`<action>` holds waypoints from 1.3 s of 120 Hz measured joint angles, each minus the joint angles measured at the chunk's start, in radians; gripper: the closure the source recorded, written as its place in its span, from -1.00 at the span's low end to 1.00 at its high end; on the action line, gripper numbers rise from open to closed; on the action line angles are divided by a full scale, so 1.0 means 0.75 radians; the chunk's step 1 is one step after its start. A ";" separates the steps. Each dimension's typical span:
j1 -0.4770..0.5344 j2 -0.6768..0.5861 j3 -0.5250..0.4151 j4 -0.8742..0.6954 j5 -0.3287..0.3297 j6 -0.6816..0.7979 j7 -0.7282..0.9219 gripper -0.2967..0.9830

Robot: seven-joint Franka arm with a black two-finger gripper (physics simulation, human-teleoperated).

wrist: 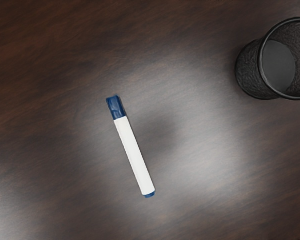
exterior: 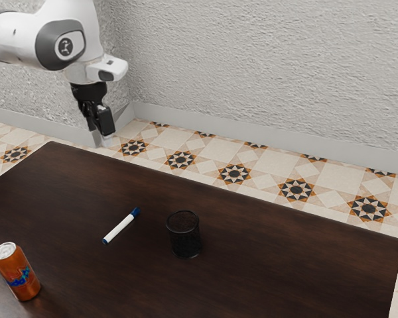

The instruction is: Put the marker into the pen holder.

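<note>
You have two rough, pale walls (exterior: 252,59) meeting behind one floor (exterior: 205,162) of star-patterned tiles. In front stands one table (exterior: 252,265), dark brown with a wood grain. Your one white arm (exterior: 86,40) comes in from the exterior view's upper left and ends in one black gripper (exterior: 104,136), raised well clear of the tabletop and apart from everything on it. You can't tell from these pictures whether its jaws are spread or pressed together.

Near the exterior view's lower left corner you have one drink can (exterior: 17,273), orange with blue marks and a silvery top, standing upright. Well apart from it stands one pen holder (exterior: 184,238), a black mesh cup, round and upright with its mouth up; from the wrist you see its grey bottom through the mouth.

The smallest is your one marker (exterior: 121,226). It has a straight, slim white barrel, a long blue cap (wrist: 116,107) on one end and a short blue plug (wrist: 149,195) on the other. It lies flat on the table, outside the pen holder, between that and the can, nearer the pen holder, with its capped end the closer one.
</note>
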 joint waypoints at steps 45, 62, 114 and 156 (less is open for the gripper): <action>0.005 -0.062 0.028 -0.266 0.000 0.166 0.093 -0.53; 0.110 -0.043 0.045 -0.329 0.007 0.303 0.058 -0.54; 0.075 0.251 0.069 -0.363 0.052 0.696 -0.281 -0.19; 0.043 0.370 0.053 -0.377 0.016 0.832 -0.493 -0.02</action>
